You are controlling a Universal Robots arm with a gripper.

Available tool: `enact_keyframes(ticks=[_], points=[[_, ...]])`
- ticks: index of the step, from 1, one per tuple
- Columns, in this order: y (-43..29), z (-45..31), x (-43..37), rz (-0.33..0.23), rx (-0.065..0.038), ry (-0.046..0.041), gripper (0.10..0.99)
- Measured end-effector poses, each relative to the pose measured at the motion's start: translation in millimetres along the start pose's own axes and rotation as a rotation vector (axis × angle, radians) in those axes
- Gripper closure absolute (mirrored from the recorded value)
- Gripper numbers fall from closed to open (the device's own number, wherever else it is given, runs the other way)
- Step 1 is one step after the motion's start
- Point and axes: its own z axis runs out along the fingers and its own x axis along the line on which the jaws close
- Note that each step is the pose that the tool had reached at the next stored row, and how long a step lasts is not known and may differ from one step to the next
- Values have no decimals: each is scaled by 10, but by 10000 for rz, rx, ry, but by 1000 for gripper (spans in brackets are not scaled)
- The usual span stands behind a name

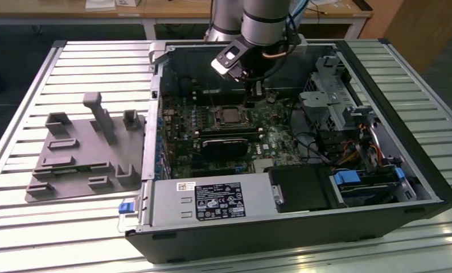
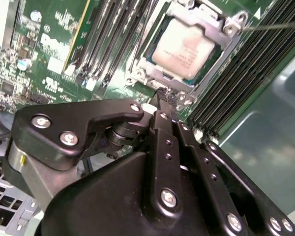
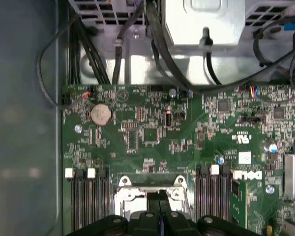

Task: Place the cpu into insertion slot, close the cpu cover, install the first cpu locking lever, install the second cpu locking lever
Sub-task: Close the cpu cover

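Well, in the exterior view the gripper (image 1: 250, 101) hung just beside the insertion slot (image 1: 230, 116). In the second wrist view the cpu (image 2: 184, 49) sat in the slot with the cpu cover (image 2: 225, 37) down over it, and the fingers were pressed together at the slot's rim. A thin lever rod (image 2: 275, 25) stuck out from the slot's corner, so latching looked unfinished. In the first wrist view the tips met at the slot's edge.

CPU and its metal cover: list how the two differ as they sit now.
The cpu is a solid square with a pale, plain top; the cover is an open frame with a cut-out middle. The cpu sits in the centre; the cover lies around it, along its edges. Both are silver-grey metal and lie flat.
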Motion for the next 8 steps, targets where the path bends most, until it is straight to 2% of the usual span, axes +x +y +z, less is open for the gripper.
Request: enact_keyframes(ticks=[3,8], points=[[-101,9,-3,1,-61,1,984],[-252,41,-6,2,-74,2,984]])
